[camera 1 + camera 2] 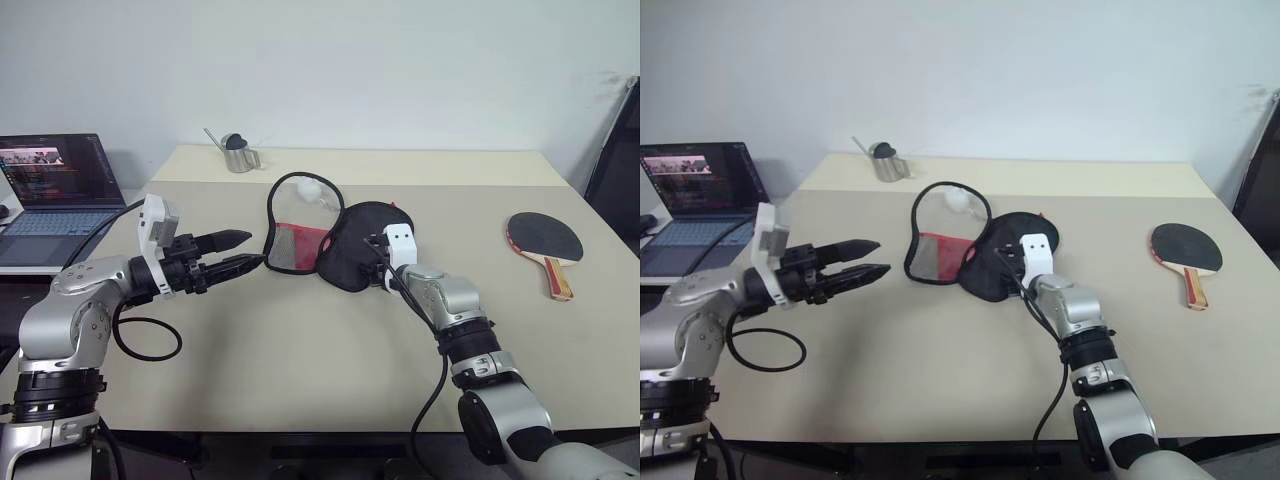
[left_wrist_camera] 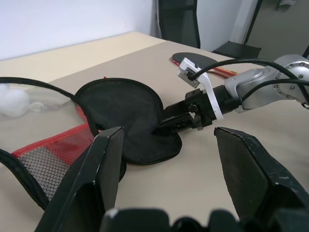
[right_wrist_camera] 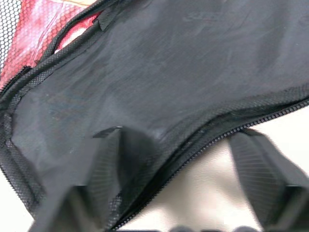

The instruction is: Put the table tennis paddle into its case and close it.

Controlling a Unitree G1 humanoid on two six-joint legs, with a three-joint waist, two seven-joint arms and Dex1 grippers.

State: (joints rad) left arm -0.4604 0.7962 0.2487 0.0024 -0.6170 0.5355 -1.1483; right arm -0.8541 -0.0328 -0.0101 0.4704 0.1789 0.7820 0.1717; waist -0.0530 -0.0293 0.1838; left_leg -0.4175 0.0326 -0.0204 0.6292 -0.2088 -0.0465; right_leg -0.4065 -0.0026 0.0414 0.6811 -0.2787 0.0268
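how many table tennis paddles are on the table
1. The table tennis paddle lies flat on the table near its right edge, apart from the open case. None shows inside the case.

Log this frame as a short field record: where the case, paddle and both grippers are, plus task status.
case: unzipped, lying open mid-table
table tennis paddle: flat on the table, off to the right, apart from the case
right gripper: at the case's black flap, fingers straddling its zipper edge; grip not confirmed
left gripper: open, empty, tips near the case's left rim
other items: laptop, metal cup
status: paddle not yet in case
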